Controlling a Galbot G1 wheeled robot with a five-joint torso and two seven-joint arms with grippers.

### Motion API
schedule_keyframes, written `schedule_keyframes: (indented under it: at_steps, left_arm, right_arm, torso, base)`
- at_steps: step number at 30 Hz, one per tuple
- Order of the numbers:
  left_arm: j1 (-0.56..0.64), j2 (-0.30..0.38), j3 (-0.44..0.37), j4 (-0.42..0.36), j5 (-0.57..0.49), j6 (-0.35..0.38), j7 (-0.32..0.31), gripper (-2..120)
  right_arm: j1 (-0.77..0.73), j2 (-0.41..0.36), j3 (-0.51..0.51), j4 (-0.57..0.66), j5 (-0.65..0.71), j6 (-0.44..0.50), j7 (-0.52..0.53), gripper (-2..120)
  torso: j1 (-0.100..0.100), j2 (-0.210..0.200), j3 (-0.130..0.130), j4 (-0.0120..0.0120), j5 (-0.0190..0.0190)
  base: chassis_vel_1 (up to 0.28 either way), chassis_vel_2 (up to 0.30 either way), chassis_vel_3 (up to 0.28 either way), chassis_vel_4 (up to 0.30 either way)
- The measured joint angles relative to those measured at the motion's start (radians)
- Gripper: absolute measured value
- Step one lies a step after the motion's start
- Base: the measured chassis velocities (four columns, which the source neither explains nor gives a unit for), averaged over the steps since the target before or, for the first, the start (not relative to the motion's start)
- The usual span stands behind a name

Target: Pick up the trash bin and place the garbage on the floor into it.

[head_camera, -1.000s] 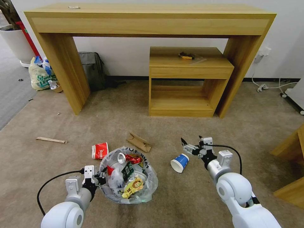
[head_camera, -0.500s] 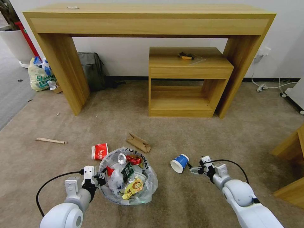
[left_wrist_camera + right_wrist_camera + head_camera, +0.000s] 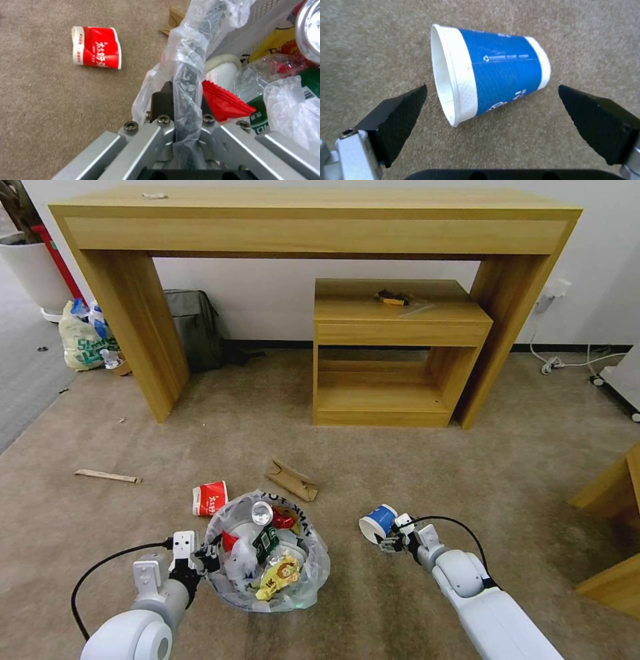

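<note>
On floor up front: my left tool [image 3: 208, 560] clamped on trash bin [image 3: 267, 553] rim, right tool [image 3: 390, 539] at blue cup [image 3: 377, 522].
Left wrist: tool [image 3: 185, 117] pinches bin's bag [image 3: 190, 72] edge; red cup [image 3: 96, 50] lies nearby on carpet. Right wrist: tool [image 3: 493, 120] wide open, fingers [image 3: 400, 117] either side of cup [image 3: 493, 75], not touching.
</note>
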Motion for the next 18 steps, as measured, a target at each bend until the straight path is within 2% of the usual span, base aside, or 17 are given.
schedule_keyframes:
  at_steps: [6,8,10,13,14,16,18]
  left_arm:
    - [-0.003,0.0,0.004,0.001,0.002,0.0,0.0,0]
    - [-0.001,-0.002,0.004,0.002,0.003,0.0,0.0,0]
    - [-0.001,-0.002,0.004,0.001,0.003,0.0,0.0,0]
    - [0.0,-0.001,0.001,0.001,0.004,0.001,0.0,0]
    - [0.0,-0.001,0.001,0.001,0.004,0.001,0.0,0]
    - [0.0,-0.001,0.001,0.001,0.004,0.001,0.0,0]
    - [0.0,-0.001,0.001,0.001,0.004,0.001,0.0,0]
  right_arm:
    - [0.027,0.038,0.005,-0.075,-0.031,0.026,0.012,96]
    - [0.044,0.057,0.008,-0.129,-0.056,0.052,0.029,84]
    - [0.05,0.063,0.009,-0.143,-0.057,0.06,0.034,80]
    - [0.069,0.081,0.014,-0.187,-0.066,0.084,0.044,65]
    - [0.069,0.081,0.014,-0.187,-0.066,0.084,0.044,65]
    - [0.079,0.09,0.017,-0.214,-0.077,0.097,0.051,54]
    - [0.082,0.091,0.018,-0.221,-0.08,0.101,0.052,52]
  torso:
    - [0.0,0.0,0.0,0.0,0.0]
    - [0.0,0.0,0.0,0.0,0.0002]
    - [0.0,0.0,0.0,0.0,0.0001]
    - [0.0,0.0,0.0,0.0001,0.0002]
    - [0.0,0.0,0.0,0.0001,0.0002]
    - [0.0,0.0,0.0,0.0,0.0001]
    - [0.0,0.0,0.0,0.0,0.0001]
  base:
    - [0.0,0.0,0.0,0.0]
    - [0.0,0.0,0.0,0.0]
    - [0.0,0.0,0.0,0.0]
    - [0.0,0.0,0.0,0.0]
    - [0.0,0.0,0.0,0.0]
    - [0.0,0.0,0.0,0.0]
    - [0.0,0.0,0.0,0.0]
